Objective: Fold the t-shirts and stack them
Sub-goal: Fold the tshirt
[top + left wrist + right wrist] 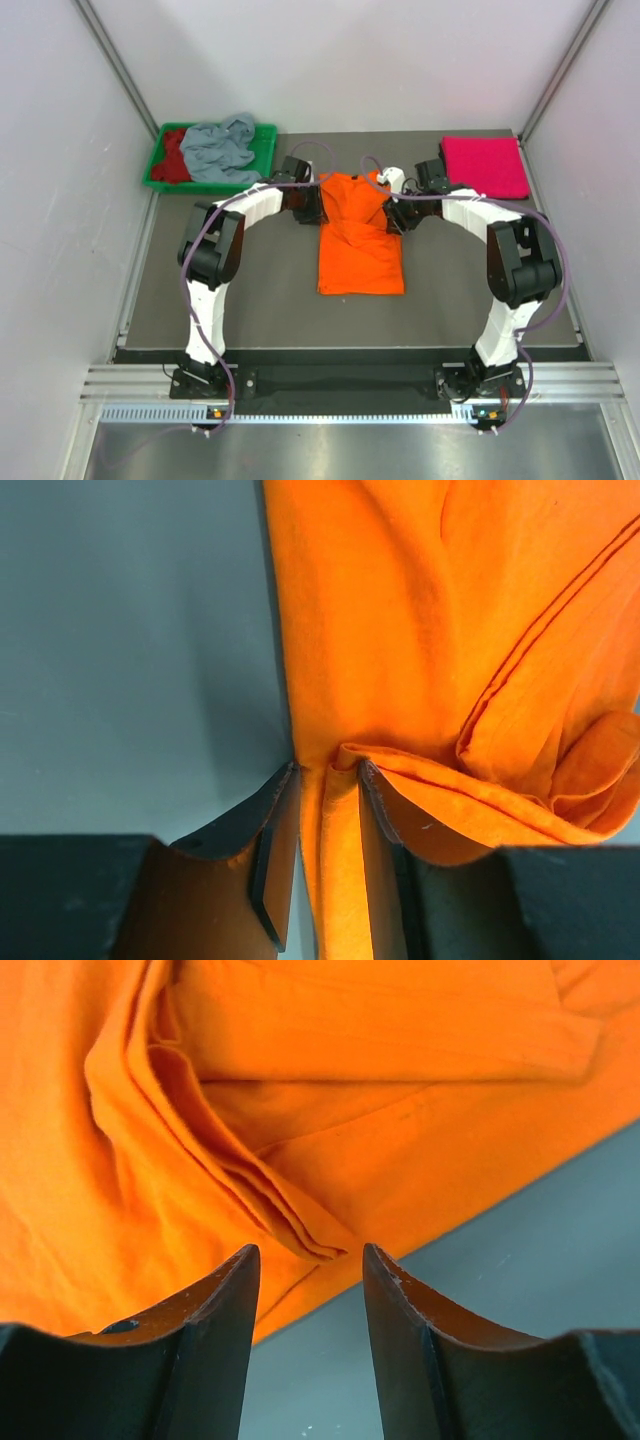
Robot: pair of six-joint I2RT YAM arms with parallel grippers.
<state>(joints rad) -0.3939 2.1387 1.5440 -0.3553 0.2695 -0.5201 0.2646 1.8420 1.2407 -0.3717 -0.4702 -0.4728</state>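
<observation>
At the upper left, the green tray (pixel 160 166) is holding the dark red t-shirt (pixel 174 158) and the crumpled grey-blue t-shirt (pixel 220 150). Your left gripper (pixel 328 772) is part open around a fold at the left edge of the bright orange t-shirt (pixel 358 245), which is lying wrinkled at centre. Your right gripper (pixel 310 1252) is hanging spread over its right edge. The magenta pink t-shirt (pixel 485 165) is lying folded at the upper right.

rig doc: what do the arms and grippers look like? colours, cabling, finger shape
The left arm and right arm have white links, black joint housings and black bases. A purple-grey cable loops loosely along each. The left gripper and right gripper have matt black fingers tapering to curved tips. No markings visible.
</observation>
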